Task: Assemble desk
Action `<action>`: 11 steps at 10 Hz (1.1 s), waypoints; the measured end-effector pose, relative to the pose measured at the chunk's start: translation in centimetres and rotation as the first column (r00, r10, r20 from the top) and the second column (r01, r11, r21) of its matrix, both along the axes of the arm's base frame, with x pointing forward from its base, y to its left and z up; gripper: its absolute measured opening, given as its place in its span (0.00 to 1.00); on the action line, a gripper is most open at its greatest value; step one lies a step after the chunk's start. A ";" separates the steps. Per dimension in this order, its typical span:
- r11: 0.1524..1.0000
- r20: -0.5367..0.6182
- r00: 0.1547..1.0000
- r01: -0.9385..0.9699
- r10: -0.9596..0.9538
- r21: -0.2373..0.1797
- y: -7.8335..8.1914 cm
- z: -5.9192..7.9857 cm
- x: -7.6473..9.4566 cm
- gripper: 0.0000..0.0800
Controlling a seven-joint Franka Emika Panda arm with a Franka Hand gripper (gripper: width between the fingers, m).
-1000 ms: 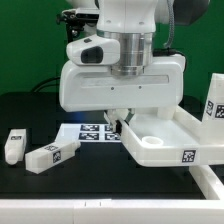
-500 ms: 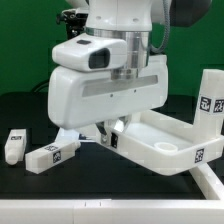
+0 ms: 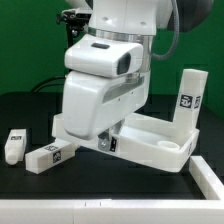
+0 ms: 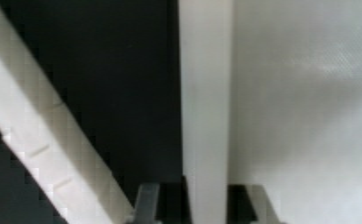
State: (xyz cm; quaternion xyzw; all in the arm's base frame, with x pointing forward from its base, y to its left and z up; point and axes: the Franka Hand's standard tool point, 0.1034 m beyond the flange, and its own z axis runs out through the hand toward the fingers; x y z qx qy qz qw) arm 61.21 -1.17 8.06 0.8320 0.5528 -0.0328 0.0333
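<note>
The pincer (image 4: 199, 205) is clamping the rim of the one top (image 3: 160, 150), on the exterior view's right. Two legs (image 3: 52, 153) are lying loose on the desk (image 3: 25, 110). A third leg (image 3: 190, 95) is standing on the top, swung nearer mid-frame than a second ago.

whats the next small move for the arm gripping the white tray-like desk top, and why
Probably keep turning the white plastic tray-like desk top. The jaws are shut on its rim, one white square leg block already stands upright at a corner, and two loose white leg blocks lie on the black table, not yet fetched.
</note>
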 end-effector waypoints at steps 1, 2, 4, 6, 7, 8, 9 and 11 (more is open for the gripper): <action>0.987 -0.002 0.987 -0.158 0.158 0.015 0.7 -0.3 1.3 0.06; 0.965 0.005 0.965 -0.261 0.261 0.027 1.3 -0.6 2.2 0.06; 0.909 -0.011 0.909 -0.415 0.416 0.020 0.7 -1.0 2.0 0.06; 0.898 -0.023 0.898 -0.440 0.440 0.005 0.1 -1.1 1.9 0.06; 0.920 -0.019 0.920 -0.391 0.391 0.003 0.3 -1.4 2.0 0.06; 0.938 -0.015 0.938 -0.346 0.346 0.004 0.9 -2.0 2.2 0.06; 0.947 -0.009 0.947 -0.321 0.321 0.001 1.4 -2.6 3.1 0.06; 0.945 0.057 0.943 -0.327 0.327 -0.009 2.7 -4.0 4.1 0.06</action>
